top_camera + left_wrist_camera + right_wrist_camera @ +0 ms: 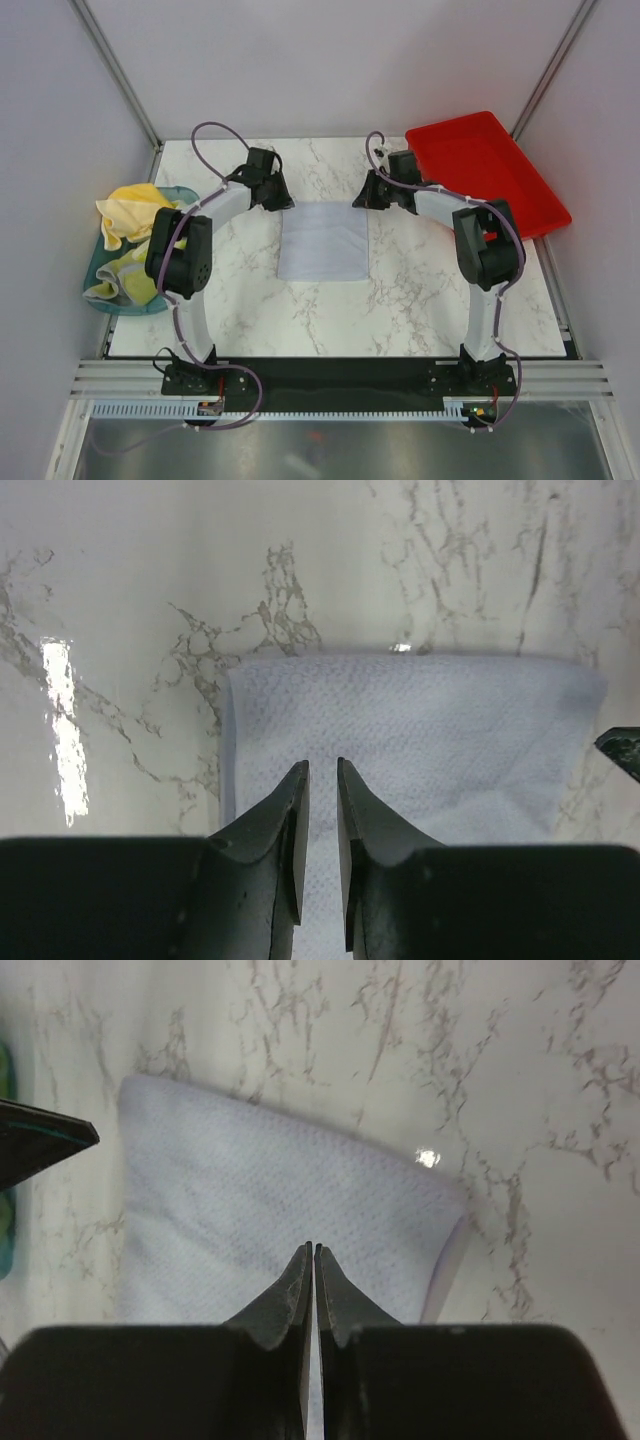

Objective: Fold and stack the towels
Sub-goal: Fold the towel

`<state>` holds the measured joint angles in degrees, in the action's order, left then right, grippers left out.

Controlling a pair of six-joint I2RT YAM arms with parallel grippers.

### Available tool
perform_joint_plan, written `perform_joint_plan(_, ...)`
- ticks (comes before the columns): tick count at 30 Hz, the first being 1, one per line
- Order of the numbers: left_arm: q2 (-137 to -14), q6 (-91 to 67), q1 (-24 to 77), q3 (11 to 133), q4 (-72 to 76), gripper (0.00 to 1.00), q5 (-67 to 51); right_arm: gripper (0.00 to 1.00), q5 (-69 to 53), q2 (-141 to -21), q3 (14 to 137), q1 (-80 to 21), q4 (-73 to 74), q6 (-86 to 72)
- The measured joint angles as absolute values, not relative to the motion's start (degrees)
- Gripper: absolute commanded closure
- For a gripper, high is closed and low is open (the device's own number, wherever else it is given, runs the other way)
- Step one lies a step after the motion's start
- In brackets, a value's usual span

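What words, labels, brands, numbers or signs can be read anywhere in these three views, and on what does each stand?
No text can be read in any view.
The pale towel, red tray, teal tub and marble table show no lettering.
A small red mark on the right arm is too small to tell whether it holds text.

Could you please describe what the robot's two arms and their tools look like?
The left arm and right arm have white links, bulky black joint housings and black bases. A purplish-grey cable loops along each. The right arm's elbow shows small red marks. The left tool and right tool each have two matte black fingers tapering to points.
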<state>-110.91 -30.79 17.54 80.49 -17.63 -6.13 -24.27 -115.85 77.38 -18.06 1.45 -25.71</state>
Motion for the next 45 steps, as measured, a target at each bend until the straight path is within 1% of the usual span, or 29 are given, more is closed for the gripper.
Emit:
perform_joint_plan(5, -118.10, -29.50, 16.75, 83.88, -17.93, 0.76, -6.33, 0.90, -20.99, -121.99, 83.44, -17.32, 4.86, -23.55)
perform_joint_plan(11, -122.52, -28.99, 15.35, 87.31, -17.45, 0.76, -7.60, 0.89, -18.74, -125.29, 85.67, -16.64, 7.05, -21.52)
perform_joint_plan(14, -122.54, -28.75, 14.85, 87.39, -17.45, 0.71, -8.40, 0.84, -17.87, -125.40, 86.39, -16.62, 7.51, -20.60)
perform_joint_plan(15, -122.54, -28.58, 14.79, 87.39, -17.45, 0.69, -8.73, 0.80, -17.69, -125.40, 86.48, -16.62, 7.66, -20.14)
perform_joint_plan(16, -122.54, -28.10, 14.79, 87.44, -17.45, 0.64, -9.26, 0.77, -17.69, -125.40, 86.56, -16.67, 7.81, -19.73)
perform_joint_plan(17, -122.52, -27.64, 14.79, 87.48, -17.45, 0.61, -9.47, 0.73, -17.72, -125.38, 86.72, -16.71, 8.01, -19.27)
perform_joint_plan(18, -122.37, -27.07, 14.79, 87.48, -17.43, 0.55, -9.67, 0.67, -17.89, -125.32, 86.85, -16.71, 8.25, -18.65)
perform_joint_plan(20, -121.75, -25.26, 14.87, 87.48, -17.47, 0.50, -9.63, 0.63, -18.20, -124.88, 86.94, -16.69, 8.91, -17.06)
perform_joint_plan(21, -121.23, -24.08, 14.85, 87.48, -17.52, 0.48, -9.56, 0.57, -18.28, -124.46, 86.94, -16.62, 9.52, -16.16)
perform_joint_plan(23, -120.60, -21.93, 14.46, 87.79, -17.58, 0.47, -9.52, 0.53, -18.92, -123.63, 86.96, -16.29, 10.90, -14.52)
perform_joint_plan(27, -120.46, -18.09, 12.80, 89.32, -17.50, 0.47, -9.91, 0.50, -20.86, -123.20, 88.77, -15.05, 13.06, -11.92)
perform_joint_plan(35, -123.33, -11.35, 10.68, 92.66, -17.56, 0.50, -14.28, 0.51, -25.12, -124.05, 94.04, -12.47, 17.02, -7.99)
perform_joint_plan(37, -124.27, -10.17, 10.68, 93.17, -17.69, 0.51, -15.94, 0.54, -25.89, -124.84, 95.00, -12.21, 17.56, -7.22)
perform_joint_plan(39, -125.38, -9.13, 10.72, 94.19, -18.26, 0.54, -17.93, 0.55, -26.85, -125.86, 95.70, -12.08, 18.04, -6.68)
perform_joint_plan(45, -128.22, -7.60, 10.63, 98.39, -21.10, 0.56, -20.45, 0.58, -29.54, -129.58, 97.03, -11.86, 19.81, -5.08)
